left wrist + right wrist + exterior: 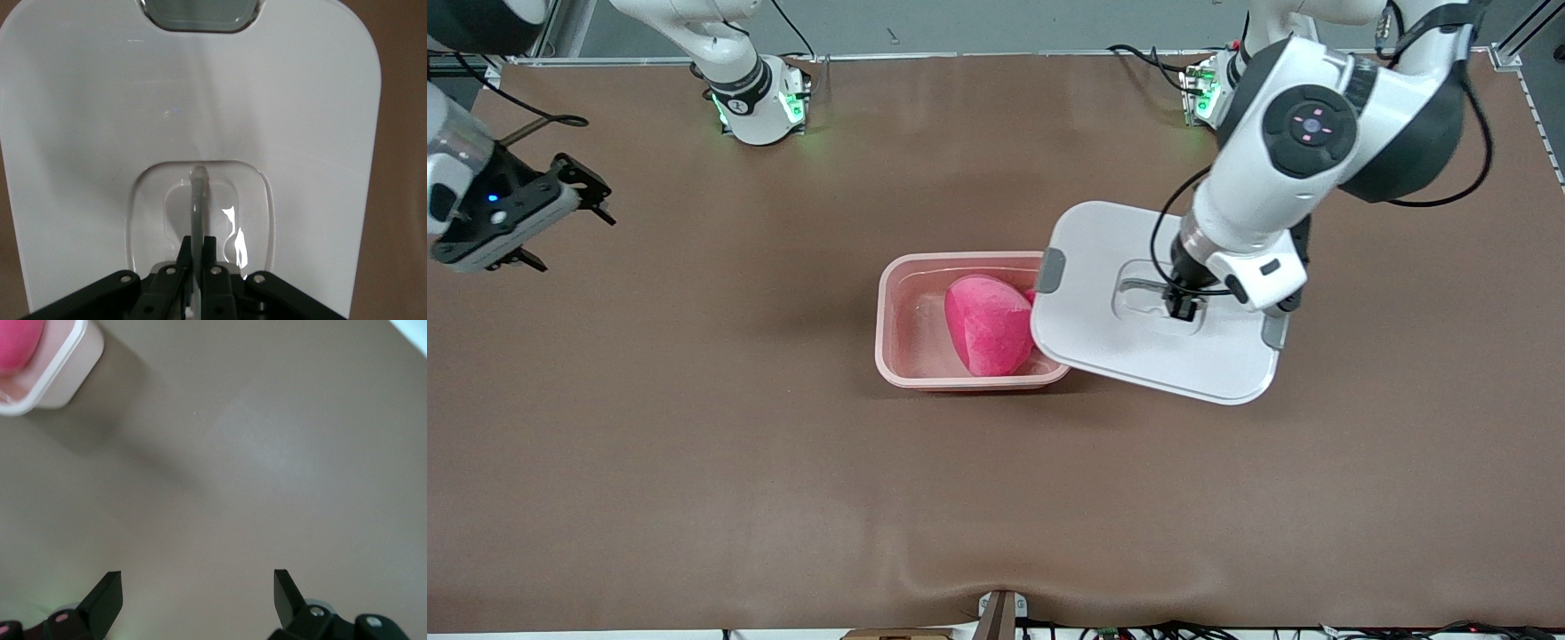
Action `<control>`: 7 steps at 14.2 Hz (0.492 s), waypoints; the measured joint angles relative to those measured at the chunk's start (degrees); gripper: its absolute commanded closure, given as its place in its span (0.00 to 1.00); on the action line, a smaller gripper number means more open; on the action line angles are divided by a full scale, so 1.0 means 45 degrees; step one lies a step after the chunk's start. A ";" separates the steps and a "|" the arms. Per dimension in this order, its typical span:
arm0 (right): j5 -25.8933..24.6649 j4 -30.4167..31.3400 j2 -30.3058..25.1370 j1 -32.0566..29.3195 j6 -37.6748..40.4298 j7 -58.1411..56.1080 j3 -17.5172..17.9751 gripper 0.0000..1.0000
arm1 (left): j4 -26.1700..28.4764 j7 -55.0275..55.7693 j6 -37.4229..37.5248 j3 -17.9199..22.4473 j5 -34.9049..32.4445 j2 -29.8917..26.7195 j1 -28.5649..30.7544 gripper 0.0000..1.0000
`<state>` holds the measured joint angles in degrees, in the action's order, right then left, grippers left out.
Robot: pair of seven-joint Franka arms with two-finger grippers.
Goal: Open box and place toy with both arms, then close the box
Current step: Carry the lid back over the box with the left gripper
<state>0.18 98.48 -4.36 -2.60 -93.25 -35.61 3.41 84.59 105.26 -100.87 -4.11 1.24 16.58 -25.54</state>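
Here the left end effector [1184, 309] pinches the clear handle [199, 200] recessed in the white lid [1138, 347], its fingers [212, 261] pressed together on the thin bar. The lid hangs tilted, one edge overlapping the end of the pink box [898, 311] that faces the left arm's end of the table [694, 462]; a grey clip [1050, 269] shows at that overlapping edge. The box itself stands uncovered with the toy [987, 324] lying inside it. The right end effector [560, 200] moves well apart from the box, over the right arm's end of the table, its fingers [107, 597] spread wide and holding nothing.
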 measured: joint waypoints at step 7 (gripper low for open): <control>0.0326 -0.0838 0.0317 0.0002 0.0793 0.4455 -0.0724 0.00 | -0.0161 0.4283 -0.2223 0.0012 -0.0152 0.1203 -0.1891 1.00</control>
<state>1.64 94.70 -2.93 -2.59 -89.68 -15.57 0.15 83.87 124.54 -110.87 -4.06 0.55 21.99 -34.05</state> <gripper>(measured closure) 0.000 0.925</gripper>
